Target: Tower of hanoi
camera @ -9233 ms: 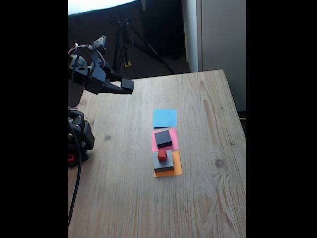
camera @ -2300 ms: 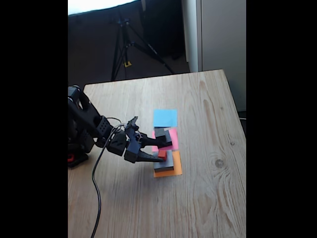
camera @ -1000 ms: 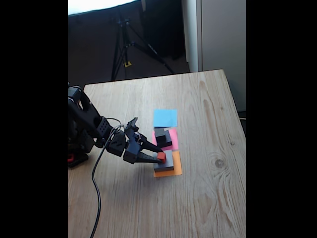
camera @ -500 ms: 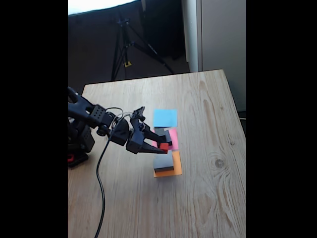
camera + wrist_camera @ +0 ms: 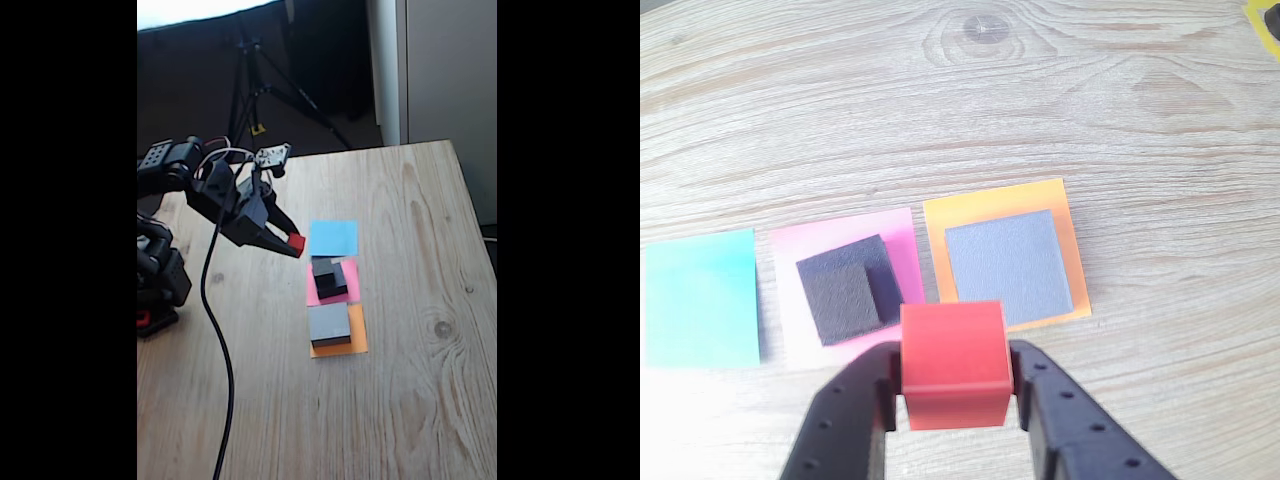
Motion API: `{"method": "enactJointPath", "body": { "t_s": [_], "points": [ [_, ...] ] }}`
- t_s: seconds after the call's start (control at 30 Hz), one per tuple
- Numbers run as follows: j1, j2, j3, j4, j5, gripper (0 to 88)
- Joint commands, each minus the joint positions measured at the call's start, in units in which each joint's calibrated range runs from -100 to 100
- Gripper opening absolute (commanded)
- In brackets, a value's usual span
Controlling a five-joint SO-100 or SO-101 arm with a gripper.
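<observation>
The end effector [image 5: 297, 243] is clamped on the tiny red cube [image 5: 297, 242], holding it up off the tabletop [image 5: 420, 400]. In the fixed view the cube hangs just to the left of the blue paper square [image 5: 333, 238], above the bare wood beside it. In the wrist view the red cube [image 5: 955, 363] sits squeezed between the two dark fingers [image 5: 845, 415], one pressing on each side face.

Taking the pink paper square [image 5: 347, 281] as the middle marker: on it rests the medium black block [image 5: 330, 281], with the small black cube [image 5: 323, 267] on top of it, set toward one corner rather than centred. The wrist view shows that pairing from above, the smaller cube [image 5: 843, 302] lying over one corner of the larger block [image 5: 877, 267], both on the pink square [image 5: 790, 330].

Next to the pink square, on the side nearer the camera in the fixed view, lies the orange paper square [image 5: 359, 340] carrying the large flat grey block [image 5: 329, 324], its top bare. In the wrist view that grey block [image 5: 1007, 265] sits to the right of the pink square, with an orange border [image 5: 990, 195] showing around it.

On the pink square's other side is the blue square, which in the wrist view [image 5: 700, 297] looks teal and lies flat with nothing on it.

The arm's black cable [image 5: 218, 340] trails down across the tabletop, well to the left of the pink square.
</observation>
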State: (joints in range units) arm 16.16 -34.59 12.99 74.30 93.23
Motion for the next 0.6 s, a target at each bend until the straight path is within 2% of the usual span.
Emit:
{"method": "enactJointPath", "body": {
  "t_s": [0.0, 0.17, 0.4, 0.57],
  "points": [
    [-1.91, -2.28, -15.18, 10.97, -0.09, 1.5],
    [-5.42, -2.73, -20.72, 15.99, -2.59, 1.5],
    [-8.43, -8.03, -19.18, 17.53, -0.92, 1.5],
    [-11.02, -10.98, -17.63, 19.14, -1.76, 1.5]
  ]
}}
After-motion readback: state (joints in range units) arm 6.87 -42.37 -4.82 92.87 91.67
